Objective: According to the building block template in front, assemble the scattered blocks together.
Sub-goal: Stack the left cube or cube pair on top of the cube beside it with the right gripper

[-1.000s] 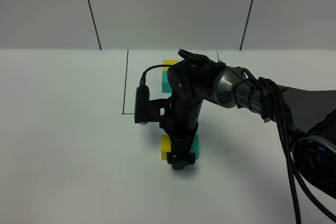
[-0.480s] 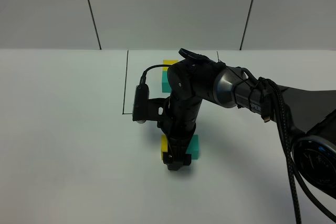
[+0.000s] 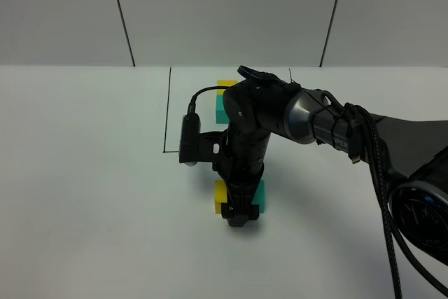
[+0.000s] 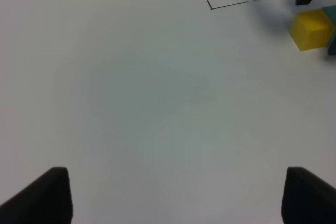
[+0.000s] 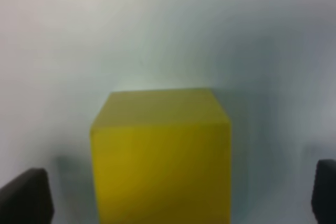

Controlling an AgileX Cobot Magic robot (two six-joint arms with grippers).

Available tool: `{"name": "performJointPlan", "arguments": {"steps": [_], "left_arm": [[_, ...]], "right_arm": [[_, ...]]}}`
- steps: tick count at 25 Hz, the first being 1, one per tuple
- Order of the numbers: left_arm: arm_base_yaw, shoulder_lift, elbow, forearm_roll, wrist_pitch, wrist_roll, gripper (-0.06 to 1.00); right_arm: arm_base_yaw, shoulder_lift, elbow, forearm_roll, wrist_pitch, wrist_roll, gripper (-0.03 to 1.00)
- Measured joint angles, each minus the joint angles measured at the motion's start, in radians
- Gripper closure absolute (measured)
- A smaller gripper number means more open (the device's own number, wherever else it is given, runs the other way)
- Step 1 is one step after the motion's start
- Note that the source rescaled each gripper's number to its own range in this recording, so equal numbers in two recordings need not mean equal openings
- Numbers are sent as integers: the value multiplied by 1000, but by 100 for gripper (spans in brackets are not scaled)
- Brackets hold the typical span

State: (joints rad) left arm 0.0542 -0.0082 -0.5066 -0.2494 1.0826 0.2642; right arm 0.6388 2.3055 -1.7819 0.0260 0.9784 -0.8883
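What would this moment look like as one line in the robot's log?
right claw: open, down at yellow cube | teal cube: beside it | template: behind arm | left claw: open, idle

Reaching across from the right, right gripper [image 3: 238, 215] pointing down at yellow cube [image 3: 220, 196], teal cube [image 3: 259, 197] beside it on the right. Sitting farther back, partly hidden: template [image 3: 223, 100].

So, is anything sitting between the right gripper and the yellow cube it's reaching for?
Nothing visible. In the right wrist view the yellow cube sits directly between the open fingertips on bare table. The teal cube lies beside it.
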Motion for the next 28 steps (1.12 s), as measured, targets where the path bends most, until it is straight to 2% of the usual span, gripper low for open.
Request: {"name": "performJointPlan", "arguments": {"steps": [2, 4, 7, 8, 17, 20, 23, 28], "left_arm": [[0, 0, 0, 0, 0, 0, 15], [0, 0, 0, 0, 0, 0, 15], [0, 0, 0, 0, 0, 0, 15], [0, 0, 0, 0, 0, 0, 15], [0, 0, 0, 0, 0, 0, 15], [0, 0, 0, 0, 0, 0, 15], [0, 0, 0, 0, 0, 0, 15], [0, 0, 0, 0, 0, 0, 15]], "right_arm": [[0, 0, -1, -2, 7, 0, 15], [0, 0, -1, -3, 12, 0, 39], [0, 0, -1, -3, 24, 0, 89], [0, 0, -1, -3, 28, 1, 96], [0, 0, -1, -3, 33, 4, 95], [0, 0, -12, -3, 50, 54, 95], [0, -18, -34, -3, 77, 191, 95], [0, -66, -43, -1, 108, 555, 95]]}}
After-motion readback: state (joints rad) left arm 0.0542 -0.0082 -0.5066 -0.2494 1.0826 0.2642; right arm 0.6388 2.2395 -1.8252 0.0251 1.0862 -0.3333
